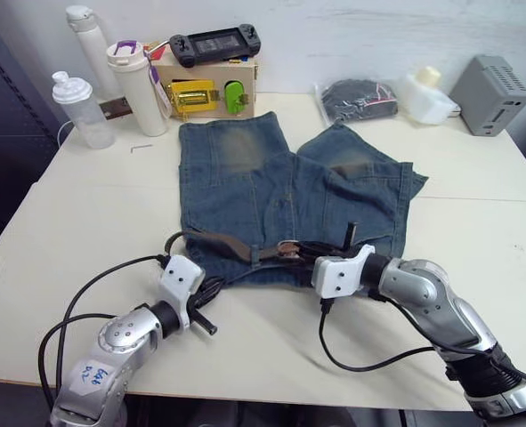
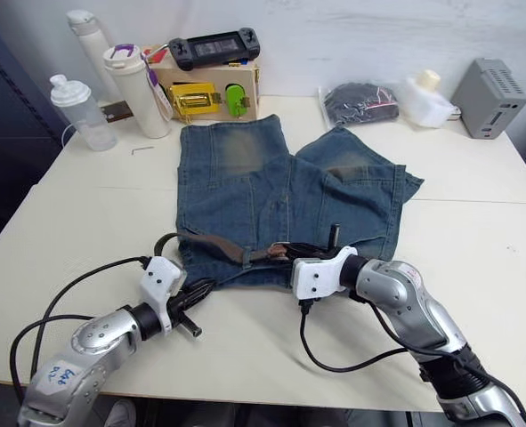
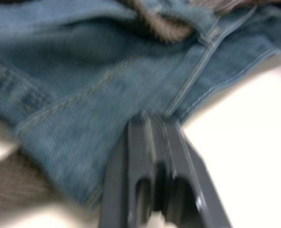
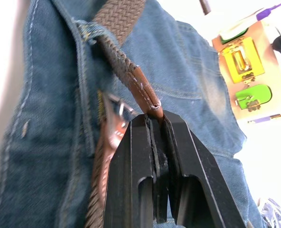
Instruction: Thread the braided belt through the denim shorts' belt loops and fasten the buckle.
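Observation:
The denim shorts [image 1: 280,178] lie flat mid-table, waistband toward me. The braided belt [image 1: 218,242] runs along that waistband, under a belt loop [image 4: 90,29], and curls off the shorts' left corner. In the right wrist view my right gripper [image 4: 155,116] is shut on the belt's brown leather tip, right beside the silver buckle [image 4: 119,108]. That gripper [image 1: 303,253] sits at the middle of the waistband. My left gripper [image 1: 211,286] is at the waistband's left corner, its fingers [image 3: 140,142] shut on the denim edge.
Along the back of the table [image 1: 67,222] stand three bottles [image 1: 138,84], a wooden box with a yellow latch plate [image 1: 205,89] and a game controller [image 1: 214,43] on top. A dark bag [image 1: 359,98], a white jug [image 1: 427,93] and a grey box [image 1: 489,93] stand at the back right.

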You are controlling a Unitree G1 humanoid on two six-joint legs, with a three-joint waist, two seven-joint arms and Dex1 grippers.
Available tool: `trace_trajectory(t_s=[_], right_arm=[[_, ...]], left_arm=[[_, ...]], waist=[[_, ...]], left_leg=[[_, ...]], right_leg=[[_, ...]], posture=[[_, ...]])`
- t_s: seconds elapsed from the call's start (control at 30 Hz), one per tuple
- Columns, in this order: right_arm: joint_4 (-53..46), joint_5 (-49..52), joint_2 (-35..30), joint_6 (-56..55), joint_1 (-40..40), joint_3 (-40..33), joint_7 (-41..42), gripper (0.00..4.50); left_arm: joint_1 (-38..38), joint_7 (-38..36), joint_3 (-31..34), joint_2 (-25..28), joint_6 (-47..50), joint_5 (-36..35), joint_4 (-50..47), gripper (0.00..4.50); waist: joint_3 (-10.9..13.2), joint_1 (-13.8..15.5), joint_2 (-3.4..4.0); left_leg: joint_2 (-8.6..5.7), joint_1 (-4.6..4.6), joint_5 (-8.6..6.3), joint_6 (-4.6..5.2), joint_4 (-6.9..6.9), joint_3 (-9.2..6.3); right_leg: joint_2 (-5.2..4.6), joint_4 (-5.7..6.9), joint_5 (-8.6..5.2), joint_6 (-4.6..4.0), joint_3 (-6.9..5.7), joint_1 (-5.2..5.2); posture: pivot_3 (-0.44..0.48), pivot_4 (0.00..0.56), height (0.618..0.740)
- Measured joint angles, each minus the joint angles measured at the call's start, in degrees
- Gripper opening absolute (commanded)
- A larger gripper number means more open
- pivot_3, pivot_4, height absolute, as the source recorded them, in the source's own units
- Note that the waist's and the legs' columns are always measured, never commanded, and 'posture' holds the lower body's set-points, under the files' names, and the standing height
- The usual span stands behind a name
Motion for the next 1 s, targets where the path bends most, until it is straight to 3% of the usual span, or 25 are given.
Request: trace_trajectory(t_s=[0.33, 0.67, 0.93, 1.0], right_arm=[[-3.0, 6.6, -3.0, 4.6, -0.2, -7.4, 1.4, 0.00], [-4.3, 24.8, -4.6, 22.4, -11.8, -21.5, 2.4, 0.00], [-9.3, 28.0, -3.6, 27.1, -10.8, -19.0, 2.3, 0.00], [-9.6, 26.1, -4.0, 26.4, -10.0, -16.1, 2.6, 0.00]], left_arm=[[0.4, 0.1, -0.7, -0.9, -2.8, 2.2, 2.0, 0.05], [1.0, -0.3, -0.8, -0.9, -3.3, 2.9, 1.9, 0.05], [1.3, -1.9, -0.2, -0.6, -3.8, 2.5, 1.4, 0.05], [1.9, -4.2, 1.0, 0.0, -2.2, -0.3, 0.0, 0.05]], waist=[[0.0, -0.1, 0.06], [-0.1, -0.2, 0.21], [-0.1, -0.2, 0.22], [-0.1, -0.2, 0.21]], left_leg=[[0.01, 0.02, 0.00, 0.01, 0.00, 0.02], [0.04, 0.02, -0.01, 0.02, -0.08, 0.06], [0.05, 0.00, -0.02, 0.03, -0.08, 0.06], [0.07, -0.04, -0.02, 0.03, -0.11, 0.06]], right_leg=[[0.00, 0.01, 0.00, 0.00, 0.00, 0.00], [0.01, -0.04, 0.00, 0.00, 0.01, 0.01], [0.01, -0.04, 0.00, 0.00, 0.01, 0.00], [0.02, -0.03, 0.00, 0.00, 0.01, -0.02]], posture=[[0.000, 0.150, 0.740], [0.000, 0.150, 0.740], [0.000, 0.150, 0.740], [0.000, 0.150, 0.740]])
